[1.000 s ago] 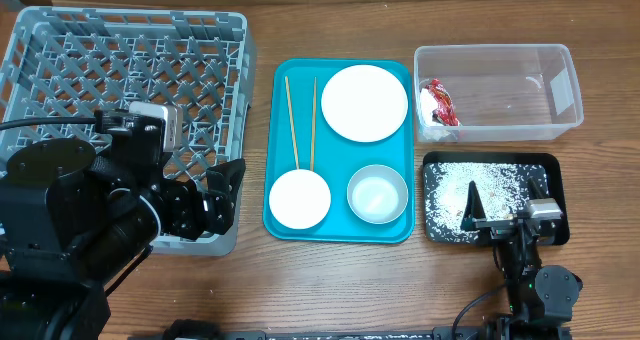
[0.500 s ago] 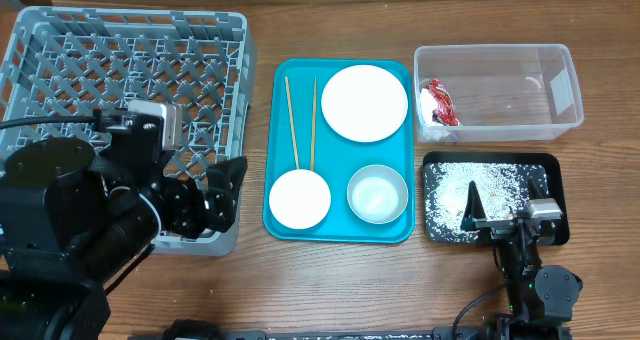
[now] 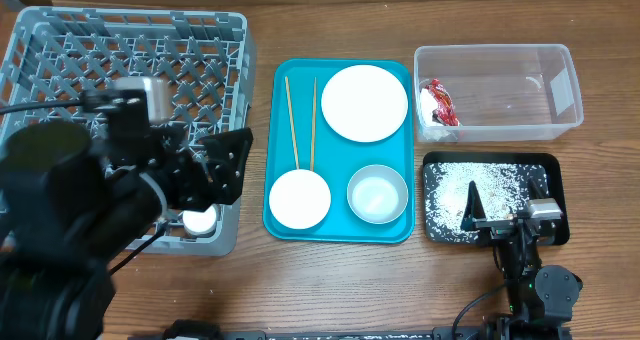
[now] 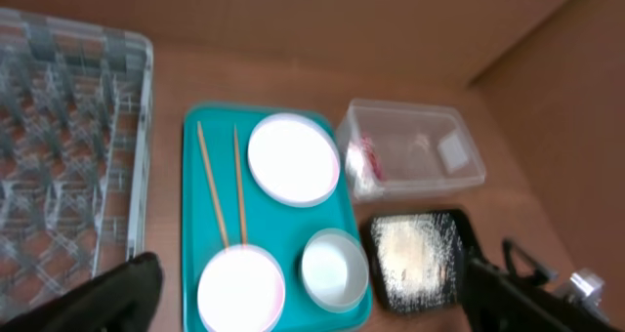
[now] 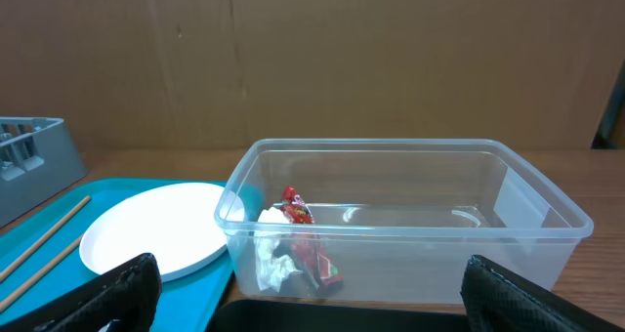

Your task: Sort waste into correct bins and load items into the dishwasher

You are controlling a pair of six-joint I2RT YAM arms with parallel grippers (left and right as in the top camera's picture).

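The grey dish rack (image 3: 130, 60) fills the left. My left gripper (image 3: 228, 166) hangs open and empty over its right front edge. On the teal tray lie two chopsticks (image 3: 292, 120), the white plate (image 3: 364, 102), the pinkish-white bowl (image 3: 299, 199) and the greenish-white bowl (image 3: 377, 193). The left wrist view shows the plate (image 4: 293, 158) and both bowls (image 4: 240, 288) (image 4: 334, 269) between the open fingers (image 4: 317, 303). The red-and-white wrapper (image 3: 438, 103) lies in the clear tub (image 3: 510, 130). Rice grains (image 3: 490, 185) cover the black tray (image 3: 432, 230). My right gripper (image 3: 508, 204) is open above it, facing the tub (image 5: 410, 225) and wrapper (image 5: 303, 244).
The teal tray (image 3: 340, 232) sits between the rack and the bins. A small white round thing (image 3: 197, 220) shows in the rack's near right corner. Bare wood table runs along the front edge. A cardboard wall stands behind the tub.
My left arm has shifted up and to the right over the rack, uncovering a white round thing in the rack's near corner. The right arm has not moved.
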